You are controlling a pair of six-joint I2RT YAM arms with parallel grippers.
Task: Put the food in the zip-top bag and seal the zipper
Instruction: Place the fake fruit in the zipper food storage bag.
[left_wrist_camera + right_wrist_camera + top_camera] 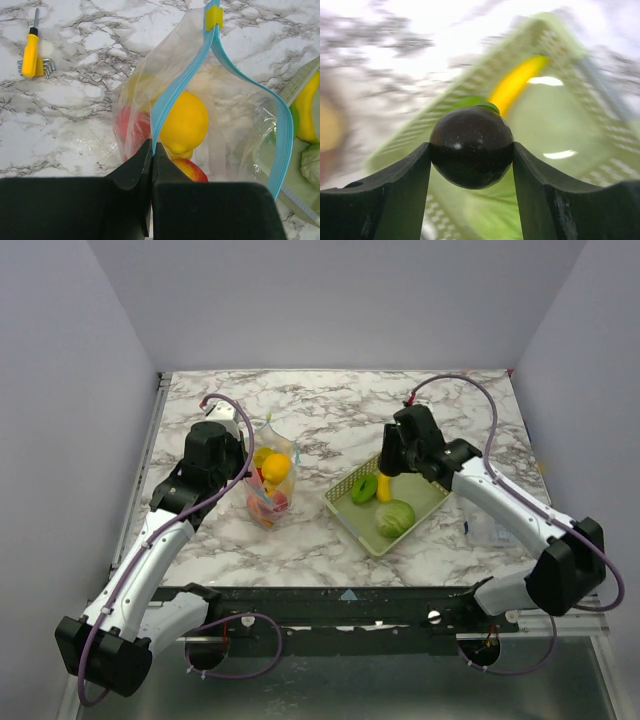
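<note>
While the left gripper (pixel 151 148) pinches the blue zipper (pixel 176 89) of the zip-top bag (pixel 240 120), jaws pressed together, the right gripper (pixel 471 148) clamps a dark glossy toy fruit (pixel 471 142) over the mesh basket (pixel 349 526).

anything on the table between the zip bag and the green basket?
Nothing. In the top view, only bare marble table separates the zip-top bag from the mesh basket.

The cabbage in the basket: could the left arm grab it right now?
Probably not: the left gripper is shut on the zipper, and the cabbage lies across in the basket.
</note>
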